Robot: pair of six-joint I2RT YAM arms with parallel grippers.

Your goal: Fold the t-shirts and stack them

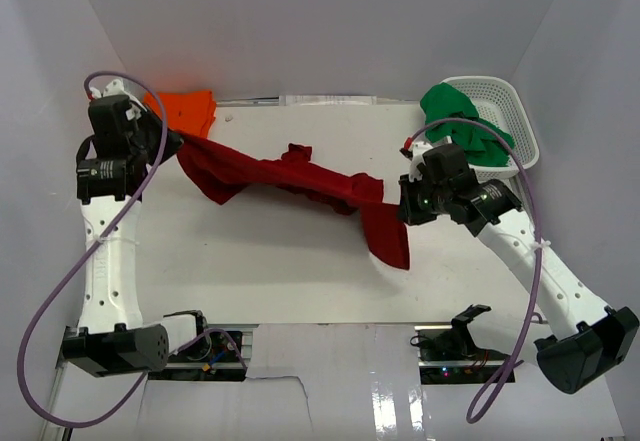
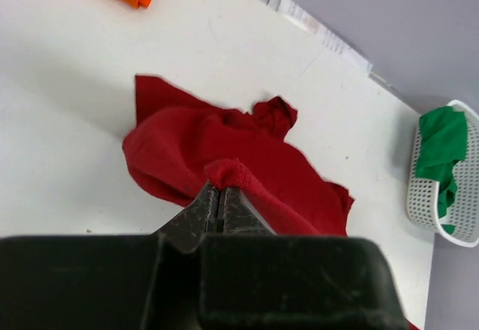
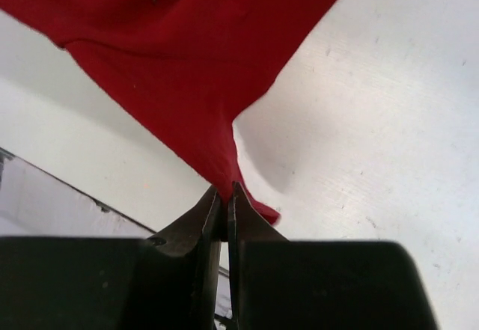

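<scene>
The dark red t-shirt (image 1: 290, 179) hangs stretched above the table between both grippers, sagging and bunched in the middle, with one end drooping at the right (image 1: 388, 239). My left gripper (image 1: 172, 139) is shut on its left end; the left wrist view shows the cloth (image 2: 224, 147) pinched at the fingertips (image 2: 219, 189). My right gripper (image 1: 400, 203) is shut on its right part; the right wrist view shows the cloth (image 3: 179, 53) running into the closed fingertips (image 3: 225, 189). The bright orange t-shirt (image 1: 185, 111) lies folded at the back left. The green t-shirt (image 1: 462, 126) sits in the basket.
A white plastic lattice basket (image 1: 518, 121) stands at the back right, also in the left wrist view (image 2: 426, 195). White walls enclose the table on three sides. The table's near edge runs past the arm bases.
</scene>
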